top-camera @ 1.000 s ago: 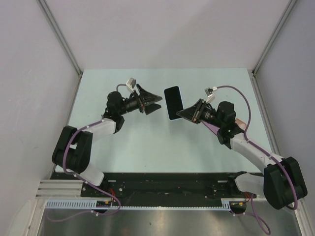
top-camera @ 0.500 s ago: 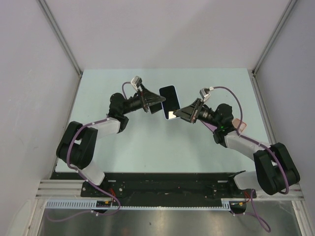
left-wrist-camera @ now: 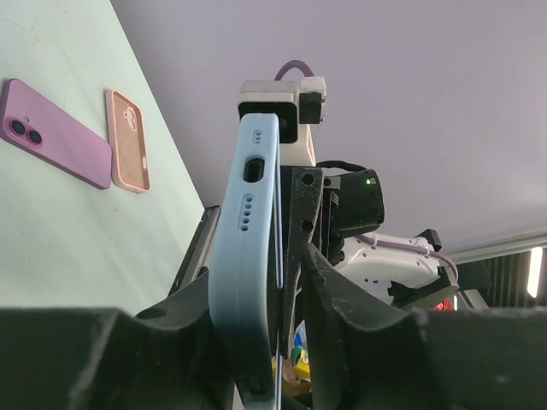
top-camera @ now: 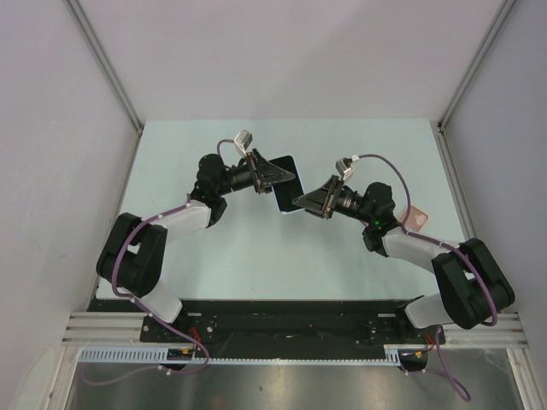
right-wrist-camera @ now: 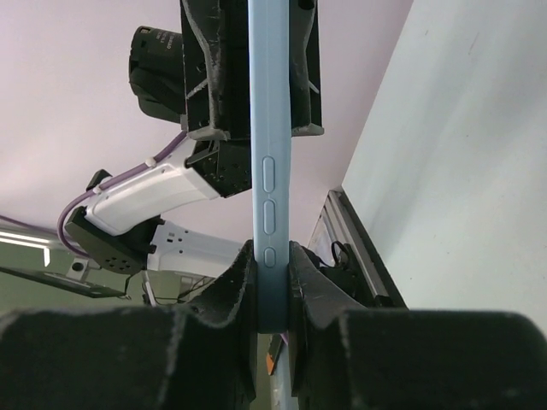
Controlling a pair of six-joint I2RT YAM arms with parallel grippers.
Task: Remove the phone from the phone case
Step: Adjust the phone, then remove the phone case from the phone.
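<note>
We have the phone [top-camera: 285, 198], in its blue case [left-wrist-camera: 248, 213], aloft above the surface [top-camera: 256, 248], long axis pointing away from our bases. Right claw [right-wrist-camera: 269, 256] grasps the buttoned side; left claw [left-wrist-camera: 256, 286] straddles the port end, whether clamped we cannot tell

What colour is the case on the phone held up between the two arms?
Light blue. The case shows best in the left wrist view, seen edge-on.

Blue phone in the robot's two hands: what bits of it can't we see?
- Top view: the left gripper and right gripper cover only parts of the blue-cased phone.
- Left wrist view: only its port end shows; the left gripper hides the rest.
- Right wrist view: only the button edge shows; the picture's top cuts it off.
</note>
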